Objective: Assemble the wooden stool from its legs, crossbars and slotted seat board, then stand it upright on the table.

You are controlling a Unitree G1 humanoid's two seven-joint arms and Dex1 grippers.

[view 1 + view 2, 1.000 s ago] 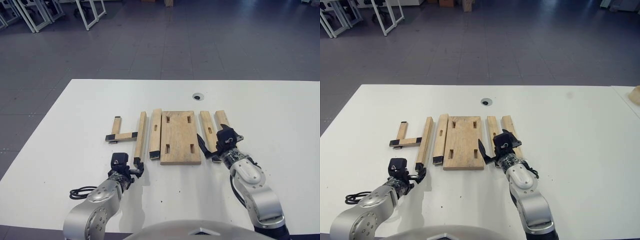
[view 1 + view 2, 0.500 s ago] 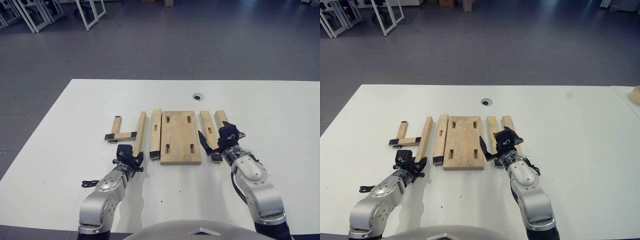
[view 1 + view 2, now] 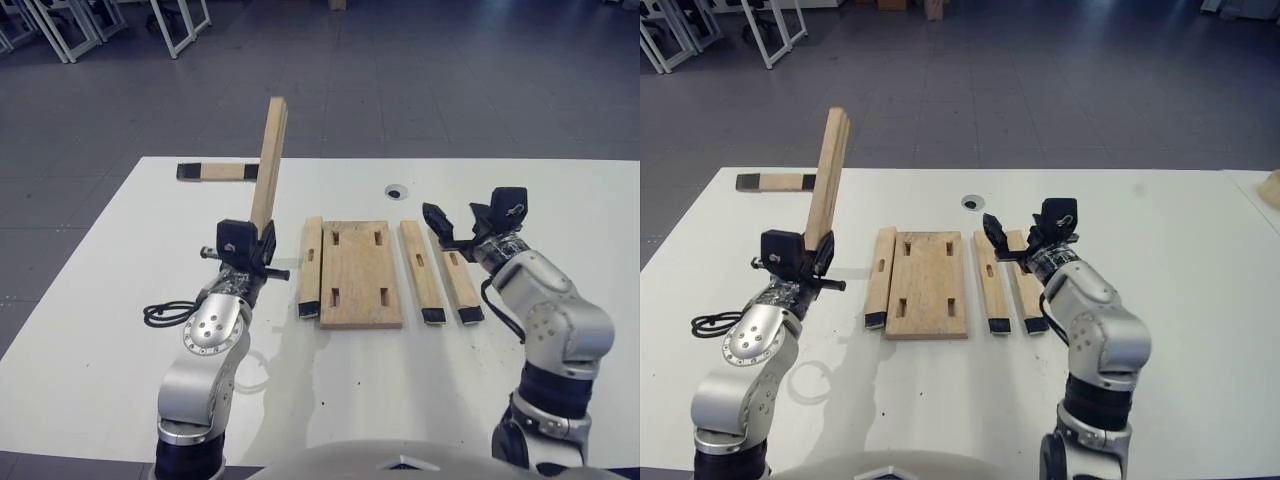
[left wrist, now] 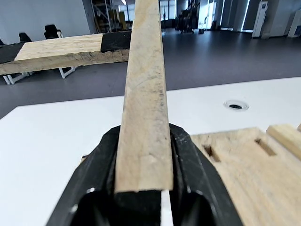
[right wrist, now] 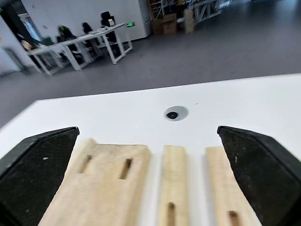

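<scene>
**Q.** What does the left gripper (image 3: 250, 258) hold?

**A.** Its two black fingers (image 4: 101, 160) are clamped on the lower end of the raised leg (image 3: 268, 160). This leg stands nearly upright left of centre in the head view, with its top leaning slightly to the right. A crossbar (image 3: 215, 172) juts sideways from it toward the left edge of the frame, well above the table (image 3: 600, 210). The crossbar's free end is black-tipped. In the left wrist view the crossbar runs across behind the leg at upper left.

**Q.** And the right gripper (image 3: 468, 218)?

**A.** It hangs right of centre, above the far ends of two legs that lie flat. Its fingers are spread wide apart and hold nothing. In the right wrist view each finger sits at one lower corner of the frame, with the wood between them.

**Q.** Where do the other parts lie?

**A.** The slotted seat board (image 3: 360, 275) lies flat at mid-frame, with four slots showing. The left-hand leg (image 3: 310, 265) lies just beside its left edge, parallel to it. To its right lie the inner leg (image 3: 420, 272) and then the outer leg (image 3: 458, 285), side by side, their black tips toward the bottom of the frame. A round cable port (image 3: 397, 190) sits in the tabletop just above the board.
</scene>
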